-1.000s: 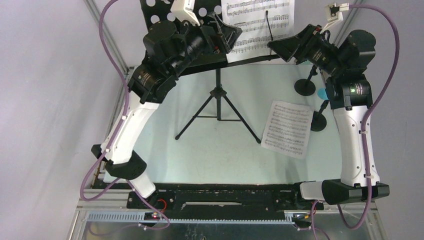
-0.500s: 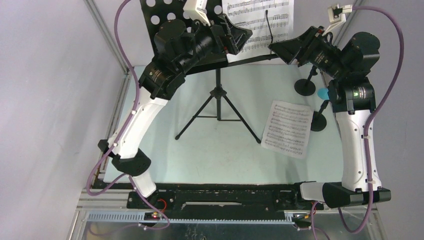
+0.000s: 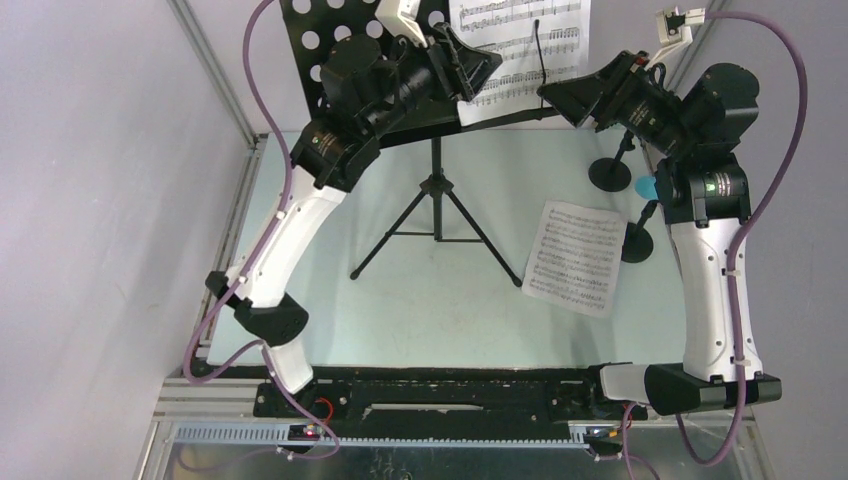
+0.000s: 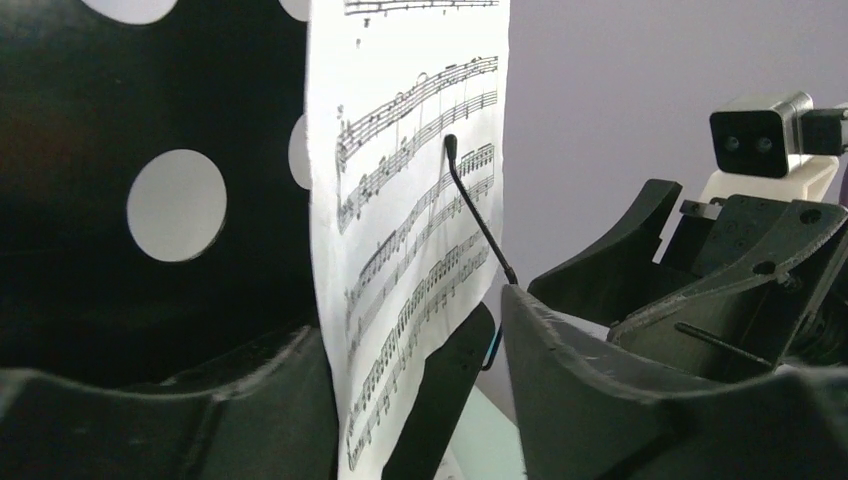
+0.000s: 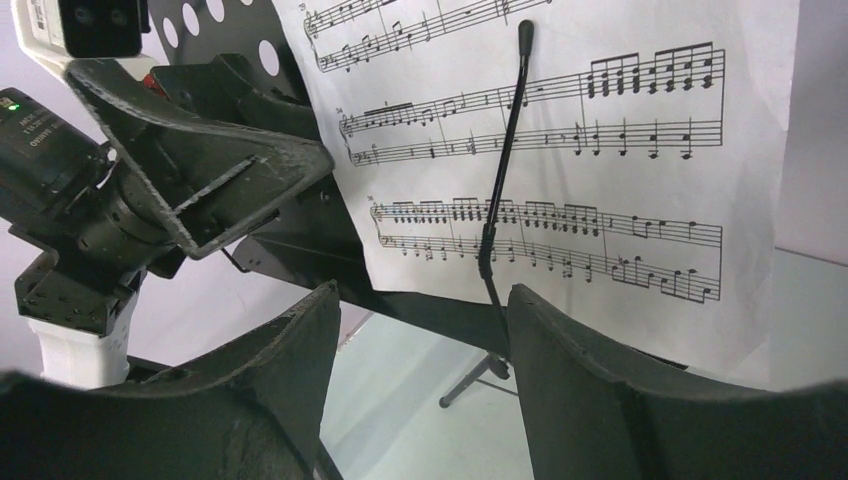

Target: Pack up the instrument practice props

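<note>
The black music rack (image 3: 437, 208) stands at the back with a white sheet-music page (image 3: 515, 45) on its perforated desk (image 3: 330, 40), held by a thin wire arm (image 5: 500, 200). My left gripper (image 3: 483, 72) is open; in the left wrist view its jaws (image 4: 410, 390) straddle the page's (image 4: 400, 200) lower left corner and the desk's ledge (image 4: 445, 390). The page lies close to the left finger. My right gripper (image 3: 555, 95) stands open just below the page's (image 5: 600, 150) bottom edge, with the wire arm's lower end and the ledge behind its jaws (image 5: 425, 330). A second page (image 3: 575, 258) lies flat on the table.
Two black round-based mic holders (image 3: 610, 175) (image 3: 637, 243) stand at the right beside my right arm, with a bit of a blue microphone (image 3: 647, 187) between them. The rack's tripod legs spread across the table's middle. Grey walls close in both sides.
My left arm has swung right along the desk to the page's left edge, and its jaws have narrowed. The right arm has barely moved.
</note>
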Tool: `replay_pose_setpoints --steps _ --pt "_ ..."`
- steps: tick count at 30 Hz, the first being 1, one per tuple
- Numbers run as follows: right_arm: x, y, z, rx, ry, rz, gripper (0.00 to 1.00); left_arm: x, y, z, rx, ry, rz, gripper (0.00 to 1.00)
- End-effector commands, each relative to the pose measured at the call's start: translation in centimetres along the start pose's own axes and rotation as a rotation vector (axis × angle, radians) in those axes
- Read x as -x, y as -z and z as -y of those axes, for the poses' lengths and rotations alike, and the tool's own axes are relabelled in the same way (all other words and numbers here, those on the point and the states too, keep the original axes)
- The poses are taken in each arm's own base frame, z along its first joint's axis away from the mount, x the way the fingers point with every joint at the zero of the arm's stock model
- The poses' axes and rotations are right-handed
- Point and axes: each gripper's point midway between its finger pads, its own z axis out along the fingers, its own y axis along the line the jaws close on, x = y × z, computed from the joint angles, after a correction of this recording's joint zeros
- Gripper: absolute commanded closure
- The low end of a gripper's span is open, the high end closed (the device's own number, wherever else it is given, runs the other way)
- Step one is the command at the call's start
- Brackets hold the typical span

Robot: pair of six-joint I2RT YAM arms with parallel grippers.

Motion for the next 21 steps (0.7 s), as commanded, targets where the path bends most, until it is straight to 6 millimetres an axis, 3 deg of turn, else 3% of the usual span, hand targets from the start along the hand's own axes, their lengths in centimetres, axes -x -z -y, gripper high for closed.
replay_pose_setpoints --steps 1,15,21 --pt "1.3 -0.4 -0.4 0.016 0.020 0.048 0.31 0.6 -0.8 -0.9 0.002 0.003 0.029 0.40" --pt "2.7 -2.8 1.1 0.011 -0.021 0.049 0.40 0.9 -0.5 -1.5 0.015 -0.006 0.034 0.98" --pt "3.2 -3.8 1.3 0.034 -0.038 0.038 0.49 0.8 -0.4 -1.6 0.017 -0.009 0.032 1.00"
